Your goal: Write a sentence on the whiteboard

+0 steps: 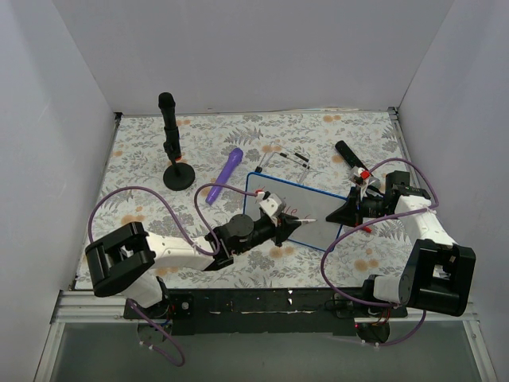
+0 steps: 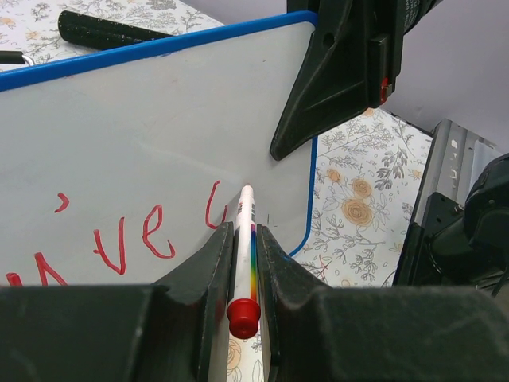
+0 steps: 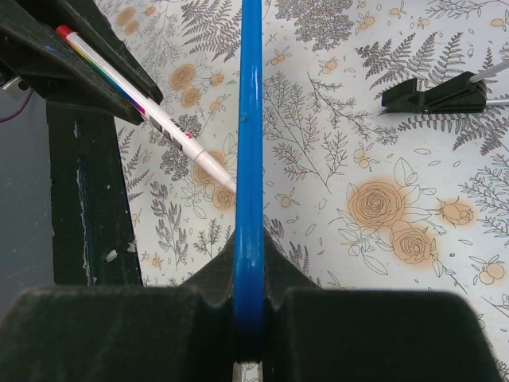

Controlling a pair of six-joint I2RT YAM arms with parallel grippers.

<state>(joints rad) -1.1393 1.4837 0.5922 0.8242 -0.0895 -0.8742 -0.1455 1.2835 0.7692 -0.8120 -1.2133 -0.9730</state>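
I'm looking at the board (image 2: pixel 143 135), and its white face is reading smooth and glossy with a soft sheen. Its blue rim (image 3: pixel 248 143) is looking like smooth, slightly shiny plastic. The red script (image 2: pixel 119 243) is sitting as thin ink on that gloss. The marker (image 2: pixel 247 211) is showing a smooth white plastic barrel with a printed rainbow stripe and a smooth red end cap. The left gripper (image 2: pixel 244 235) and right gripper (image 3: pixel 248 263) are both coming across as matt black plastic, faintly grainy. The table cover (image 3: pixel 382 199) is appearing matt with a floral print, and I'm not telling cloth from paper. The near rail (image 1: pixel 95 306) is looking like bare pale metal.
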